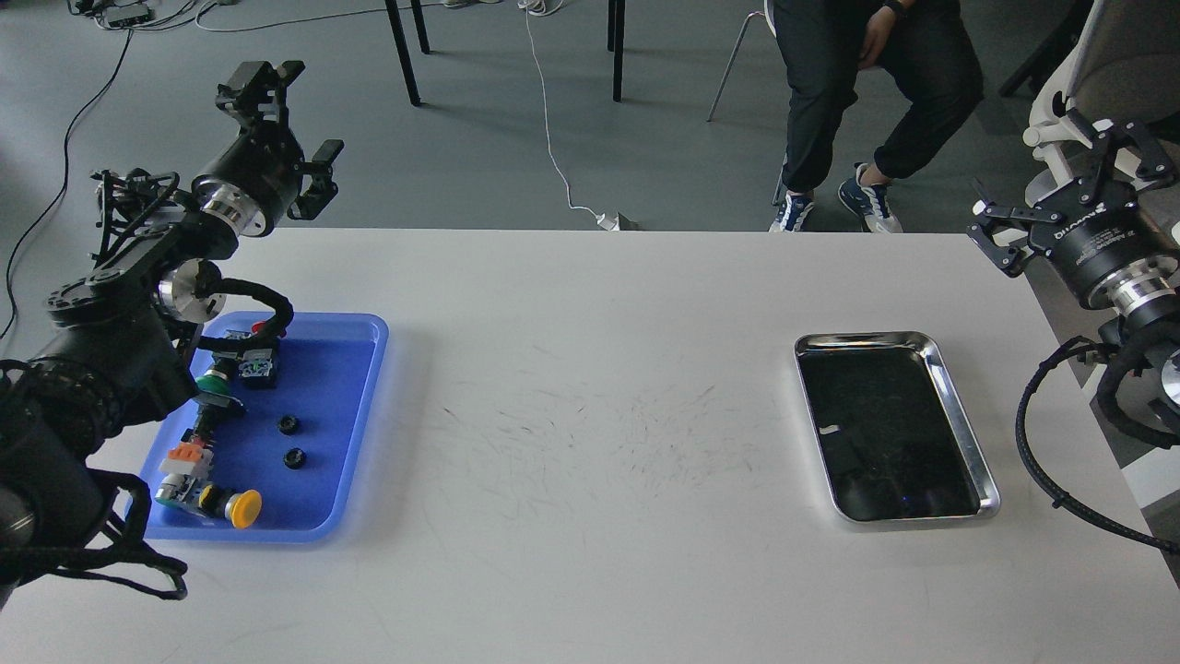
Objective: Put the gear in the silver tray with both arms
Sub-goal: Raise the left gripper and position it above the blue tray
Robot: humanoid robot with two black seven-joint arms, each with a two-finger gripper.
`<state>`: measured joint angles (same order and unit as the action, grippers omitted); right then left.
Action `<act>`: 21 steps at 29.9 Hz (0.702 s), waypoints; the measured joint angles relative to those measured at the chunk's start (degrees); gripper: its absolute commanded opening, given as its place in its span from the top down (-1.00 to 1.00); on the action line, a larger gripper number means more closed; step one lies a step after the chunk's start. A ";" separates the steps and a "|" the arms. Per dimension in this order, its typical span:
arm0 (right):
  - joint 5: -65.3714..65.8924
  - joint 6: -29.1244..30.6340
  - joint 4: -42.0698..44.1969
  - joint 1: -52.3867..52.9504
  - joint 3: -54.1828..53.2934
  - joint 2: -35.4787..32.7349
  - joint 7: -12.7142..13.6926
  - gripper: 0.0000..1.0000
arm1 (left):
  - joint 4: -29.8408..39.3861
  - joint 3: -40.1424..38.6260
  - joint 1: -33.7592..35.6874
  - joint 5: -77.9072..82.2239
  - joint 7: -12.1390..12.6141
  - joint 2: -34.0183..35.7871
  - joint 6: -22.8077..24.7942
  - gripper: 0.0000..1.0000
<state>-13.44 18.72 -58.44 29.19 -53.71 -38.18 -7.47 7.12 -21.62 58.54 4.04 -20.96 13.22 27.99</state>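
The silver tray (pixel 959 415) sits at about 3 o'clock on the white bench (pixel 590 369). It has nothing in it. The blue tray (pixel 341 443) sits far away at 9 o'clock, and it holds all the small parts. Two little black round parts lie on its floor, one (pixel 289 424) just above the other (pixel 294 457). I think these are the gears, but they look too small to be sure.

The left claw (pixel 293 124) is up high at 10 o'clock, past the back edge of the bench. Its fingers are apart and hold nothing. The right claw (pixel 1069 189) is up at 2 o'clock, off the bench corner. Its fingers are apart too, with nothing in them.

What could go wrong? The gears are tiny and flat, so the left claw could slip off one or push it away. Other parts lie close by, like the yellow button (pixel 241 508) and the green button (pixel 215 380). The claw or its thick cable could bump them or grab the wrong thing.

The trays are far apart, so I think one arm must pass the gear to the other. A small gear could fall in the pass and roll off the bench. The silver tray has a low shiny rim, so a dropped gear could bounce out.
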 measured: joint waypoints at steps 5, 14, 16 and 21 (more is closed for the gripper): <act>0.07 0.00 0.08 0.00 0.13 0.25 0.00 -0.98 | 0.00 0.00 0.00 0.00 0.65 0.58 0.00 -0.96; 0.15 0.06 0.52 0.11 0.12 0.53 -0.24 -0.98 | -0.44 -0.73 0.66 -0.18 0.64 1.32 0.00 -0.96; 0.17 0.09 0.64 0.12 0.06 0.53 -0.26 -0.98 | -0.52 -0.65 0.68 -0.17 0.78 1.56 0.00 -0.96; 0.18 0.16 0.75 0.13 0.01 0.49 -0.27 -0.98 | -0.09 -0.56 0.71 -0.10 0.78 1.71 0.00 -0.96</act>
<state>-13.27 18.88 -57.69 29.32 -53.70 -37.68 -7.74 7.04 -22.18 59.25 3.94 -20.18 14.93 28.00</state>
